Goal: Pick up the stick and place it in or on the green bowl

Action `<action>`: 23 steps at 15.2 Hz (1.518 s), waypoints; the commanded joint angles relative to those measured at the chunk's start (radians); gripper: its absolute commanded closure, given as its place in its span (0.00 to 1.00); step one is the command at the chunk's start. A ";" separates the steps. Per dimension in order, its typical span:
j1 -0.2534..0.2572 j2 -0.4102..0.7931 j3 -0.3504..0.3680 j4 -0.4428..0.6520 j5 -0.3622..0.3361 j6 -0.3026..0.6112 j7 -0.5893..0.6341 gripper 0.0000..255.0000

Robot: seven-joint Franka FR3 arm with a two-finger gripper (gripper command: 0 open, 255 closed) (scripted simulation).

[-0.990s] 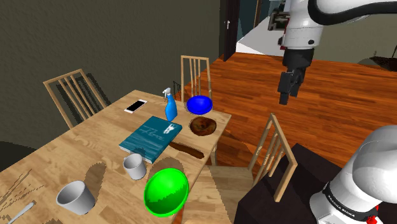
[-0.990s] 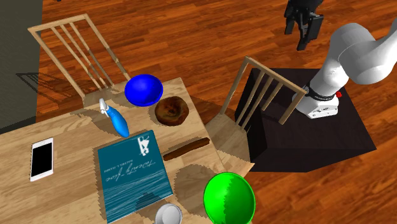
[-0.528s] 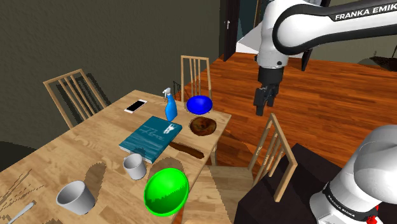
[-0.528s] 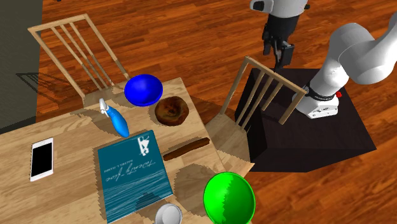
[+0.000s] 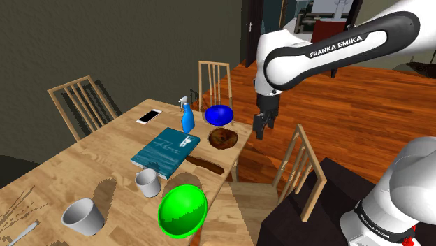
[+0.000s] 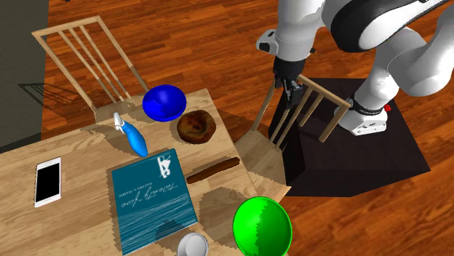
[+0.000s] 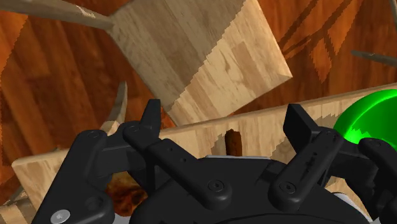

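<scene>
Shoulder view, read from its left, gave a bare stretch of wooden table [image 5: 84,164], then a teal book [image 5: 166,150], and just beside the book's edge the stick [image 5: 205,165]. It was a slim, dark brown rod (darker than the tabletop), lying flat and slanted close to the table's edge. The green bowl [image 5: 183,210] sat nearer the camera by that same edge, apart from the stick. Farther right a round brown object [image 5: 223,138] stood near the stick without touching it. Past the table's edge the gripper [image 5: 260,129] hung in the air, pointing down, above a wooden chair [image 5: 302,164] drawn up to the table. Second exterior view kept the same order: the book [image 6: 149,200], then the stick [image 6: 212,169] between the book and the table's edge, its right end almost at that edge. The green bowl [image 6: 262,226] sat lower down at the table's edge. Bare tabletop lay between stick and bowl, while the book hemmed the stick on its other side. To the right the chair [image 6: 262,156] pressed against the table's edge, and the gripper [image 6: 295,93] hovered over its back rail, well apart from the stick. Wrist view showed the gripper [image 7: 224,114] with its black fingers [image 7: 151,118] spread wide apart. Through the gap, well beyond them, one end of the stick [image 7: 233,141] lay on the pale table edge. The green bowl [image 7: 368,118] peeked out beside one finger.
</scene>
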 commanded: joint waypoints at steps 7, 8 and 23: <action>0.023 0.304 0.058 0.118 -0.054 0.211 0.039 0.00; 0.026 0.343 0.063 0.139 -0.065 0.231 0.046 0.00; 0.144 0.925 0.052 0.599 -0.270 0.375 0.156 0.00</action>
